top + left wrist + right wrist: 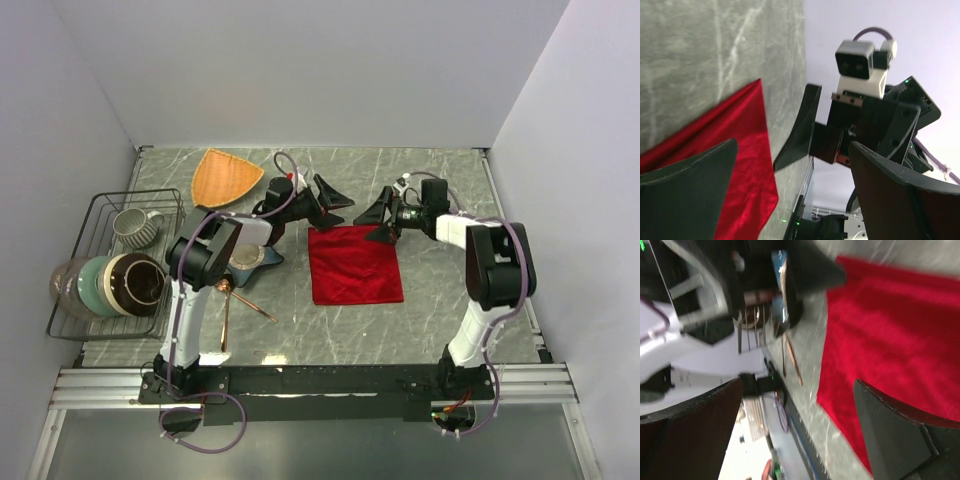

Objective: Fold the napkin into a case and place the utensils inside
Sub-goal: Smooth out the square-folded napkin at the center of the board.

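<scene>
Napkin (355, 268) lying flat and unfolded in the middle of the table (450, 180)
Left gripper (322, 200) and right gripper (380, 220) hover at its far edge, gaping fully wide, holding nothing; I'd pinch both far corners at once and draw them evenly, keeping the fold square. Utensils (240, 298) lie untouched, left of the cloth

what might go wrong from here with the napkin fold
1. The left tool and right tool hang open, close together, over the far edge of the napkin; reaching down together, they may collide.
2. The utensils lie close beside the left arm; a swing could scatter them.
3. The napkin lies flat on the table, so a pinch may only bunch it.
</scene>
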Motion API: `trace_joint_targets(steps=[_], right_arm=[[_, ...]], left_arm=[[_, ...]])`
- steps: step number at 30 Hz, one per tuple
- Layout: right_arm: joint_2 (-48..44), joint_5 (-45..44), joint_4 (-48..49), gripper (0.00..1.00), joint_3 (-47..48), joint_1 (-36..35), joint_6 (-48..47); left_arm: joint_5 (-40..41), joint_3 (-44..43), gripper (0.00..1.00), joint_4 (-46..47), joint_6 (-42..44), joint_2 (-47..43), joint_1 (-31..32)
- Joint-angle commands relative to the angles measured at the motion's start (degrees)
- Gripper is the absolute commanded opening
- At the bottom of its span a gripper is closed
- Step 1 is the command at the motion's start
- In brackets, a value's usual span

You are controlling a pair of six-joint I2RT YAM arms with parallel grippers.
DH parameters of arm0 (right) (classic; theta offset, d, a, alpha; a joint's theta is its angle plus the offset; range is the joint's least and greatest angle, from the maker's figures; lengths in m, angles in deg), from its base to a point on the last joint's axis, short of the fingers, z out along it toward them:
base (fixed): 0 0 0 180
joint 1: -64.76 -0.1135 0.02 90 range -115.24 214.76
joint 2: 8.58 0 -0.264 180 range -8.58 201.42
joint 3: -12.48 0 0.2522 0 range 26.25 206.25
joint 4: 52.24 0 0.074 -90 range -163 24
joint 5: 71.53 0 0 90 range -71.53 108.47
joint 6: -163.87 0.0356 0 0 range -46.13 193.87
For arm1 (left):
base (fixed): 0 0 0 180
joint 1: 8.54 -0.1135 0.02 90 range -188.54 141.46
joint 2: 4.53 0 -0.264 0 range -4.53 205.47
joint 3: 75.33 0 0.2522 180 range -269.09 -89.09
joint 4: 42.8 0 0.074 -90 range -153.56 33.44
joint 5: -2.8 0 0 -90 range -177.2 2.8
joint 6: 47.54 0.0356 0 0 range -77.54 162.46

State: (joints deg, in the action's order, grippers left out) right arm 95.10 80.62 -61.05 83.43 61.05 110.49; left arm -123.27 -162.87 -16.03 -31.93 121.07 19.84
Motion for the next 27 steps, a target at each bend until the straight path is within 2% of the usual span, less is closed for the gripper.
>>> trace_joint_targets(steps=[1,13,16,21,25,27], right_arm=[[4.24,-3.17,13.23,0.98,3.80,0.54,10.38],[13.21,-7.74,31.17,0.87,1.35,3.44,23.76],[15.58,-9.59,28.72,0.79,1.35,3.44,22.18],[15.59,-12.57,22.83,0.76,1.87,3.44,17.18],[15.41,-14.42,18.44,0.74,2.40,3.53,14.18],[15.76,-14.69,18.16,0.75,2.40,3.44,14.00]], left_arm=[[0.83,-2.25,0.99,3.06,-0.40,2.28,0.45],[1.80,1.44,0.99,1.39,0.82,4.74,-1.49],[1.54,1.27,0.99,1.13,1.26,4.92,-1.75],[0.57,0.48,0.99,3.13,2.67,4.04,-2.45],[-4.17,-1.89,0.99,6.58,5.39,2.20,-1.23],[-6.89,-3.29,0.99,9.72,4.17,2.98,0.35]])
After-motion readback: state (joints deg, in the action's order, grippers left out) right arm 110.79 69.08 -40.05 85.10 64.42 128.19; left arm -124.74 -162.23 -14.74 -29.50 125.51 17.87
